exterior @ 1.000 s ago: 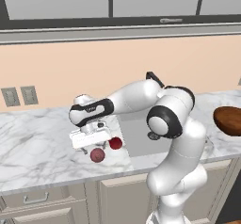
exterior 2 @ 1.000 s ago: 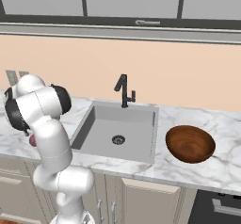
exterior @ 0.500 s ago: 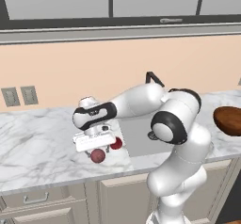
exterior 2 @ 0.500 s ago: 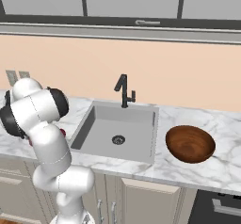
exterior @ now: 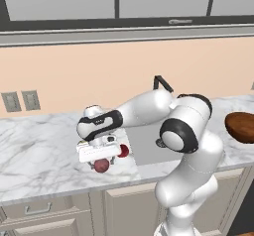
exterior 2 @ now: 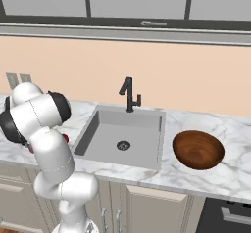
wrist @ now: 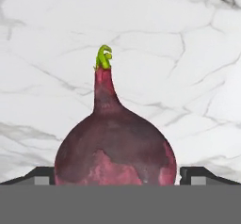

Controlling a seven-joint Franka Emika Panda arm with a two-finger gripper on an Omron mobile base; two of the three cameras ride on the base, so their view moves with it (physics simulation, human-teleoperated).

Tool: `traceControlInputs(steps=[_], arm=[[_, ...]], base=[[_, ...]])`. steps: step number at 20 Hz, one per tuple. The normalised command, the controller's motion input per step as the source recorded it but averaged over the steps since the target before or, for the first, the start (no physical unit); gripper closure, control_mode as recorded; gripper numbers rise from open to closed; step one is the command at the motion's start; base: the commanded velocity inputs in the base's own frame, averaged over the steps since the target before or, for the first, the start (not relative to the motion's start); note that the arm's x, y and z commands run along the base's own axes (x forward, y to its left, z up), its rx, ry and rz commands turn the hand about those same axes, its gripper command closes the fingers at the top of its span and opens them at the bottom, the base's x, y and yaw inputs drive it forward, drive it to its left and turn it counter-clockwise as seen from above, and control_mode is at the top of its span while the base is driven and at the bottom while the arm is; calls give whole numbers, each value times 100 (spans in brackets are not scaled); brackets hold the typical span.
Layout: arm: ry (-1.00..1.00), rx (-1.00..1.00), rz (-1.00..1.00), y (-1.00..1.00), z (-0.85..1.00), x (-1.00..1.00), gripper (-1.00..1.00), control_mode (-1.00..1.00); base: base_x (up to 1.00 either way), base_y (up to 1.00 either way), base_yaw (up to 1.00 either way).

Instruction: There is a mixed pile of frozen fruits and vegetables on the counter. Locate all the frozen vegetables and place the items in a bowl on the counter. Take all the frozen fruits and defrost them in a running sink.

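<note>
Straddling the dark red stemmed vegetable (wrist: 115,145) on the counter (exterior: 39,150), left of the sink (exterior 2: 122,134), the tool (exterior: 100,159) is fully open (nothing gripped); closing off-centre could roll it away.

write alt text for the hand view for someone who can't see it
A dark purplish-red round piece with a tapering neck and a small green tip sits close up on the white marble counter. It lies between the two dark fingertips of the open gripper, which stand on either side of it.
</note>
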Motion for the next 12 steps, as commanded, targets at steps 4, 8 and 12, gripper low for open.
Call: traceControlInputs(steps=[4, 8, 12], arm=[[1, 3, 3, 0, -23, 0, 100, -100], [1, 0, 0, -2, -5, -1, 100, -100], [0, -2, -1, -20, 11, 0, 100, -100]], base=[[0, 0, 0], [0, 0, 0], [0, 0, 0]])
